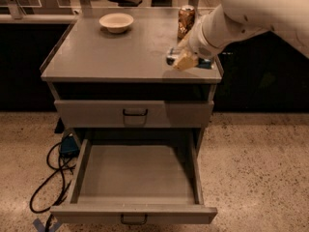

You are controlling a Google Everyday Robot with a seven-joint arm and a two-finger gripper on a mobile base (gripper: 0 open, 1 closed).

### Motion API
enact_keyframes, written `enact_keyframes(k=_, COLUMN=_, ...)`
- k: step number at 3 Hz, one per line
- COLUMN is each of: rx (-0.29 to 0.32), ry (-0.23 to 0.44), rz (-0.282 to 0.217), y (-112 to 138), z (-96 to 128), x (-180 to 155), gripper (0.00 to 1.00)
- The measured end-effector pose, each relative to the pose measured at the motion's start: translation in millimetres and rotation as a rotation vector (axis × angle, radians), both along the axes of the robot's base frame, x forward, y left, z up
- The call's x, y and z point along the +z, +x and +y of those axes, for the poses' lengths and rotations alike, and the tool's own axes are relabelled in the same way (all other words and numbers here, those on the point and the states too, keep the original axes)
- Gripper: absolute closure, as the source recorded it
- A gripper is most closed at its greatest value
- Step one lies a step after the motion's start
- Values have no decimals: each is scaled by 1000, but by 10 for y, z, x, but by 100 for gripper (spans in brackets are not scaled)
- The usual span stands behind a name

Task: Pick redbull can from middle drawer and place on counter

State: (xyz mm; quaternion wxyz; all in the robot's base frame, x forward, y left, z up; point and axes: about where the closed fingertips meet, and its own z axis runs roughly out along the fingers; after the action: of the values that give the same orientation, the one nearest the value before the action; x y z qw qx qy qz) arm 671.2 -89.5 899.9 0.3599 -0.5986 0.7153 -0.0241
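Observation:
My gripper (185, 60) is at the right front part of the counter (120, 52), at the end of the white arm that comes in from the upper right. It is shut on the redbull can (171, 56), a slim silver can with blue patches. The can lies sideways in the fingers, at or just above the counter top. The middle drawer (135, 173) is pulled out below, and its flat grey floor is bare. Its dark wire handle (133, 220) faces me.
A pale bowl (116, 21) stands at the back of the counter. A gold-brown patterned can (186, 17) stands at the back right, just behind my arm. The drawer above (96, 114) is shut. A black cable (53, 173) and a blue object (69, 146) lie on the floor at left.

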Motion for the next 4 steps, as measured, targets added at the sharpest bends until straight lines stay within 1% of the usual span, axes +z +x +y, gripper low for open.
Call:
enact_keyframes(k=1, rx=19, ry=48, rz=16, y=116, z=-88, x=3, gripper=100)
enact_keyframes(k=2, rx=98, ry=112, rz=110, y=301, z=-63, x=-270, gripper=100)
enact_keyframes(k=3, rx=187, ry=167, rz=231, y=504, z=251, x=-553, gripper=100)
enact_keyframes(k=4, rx=237, ry=168, rz=304, y=692, z=544, x=-774, gripper=100)
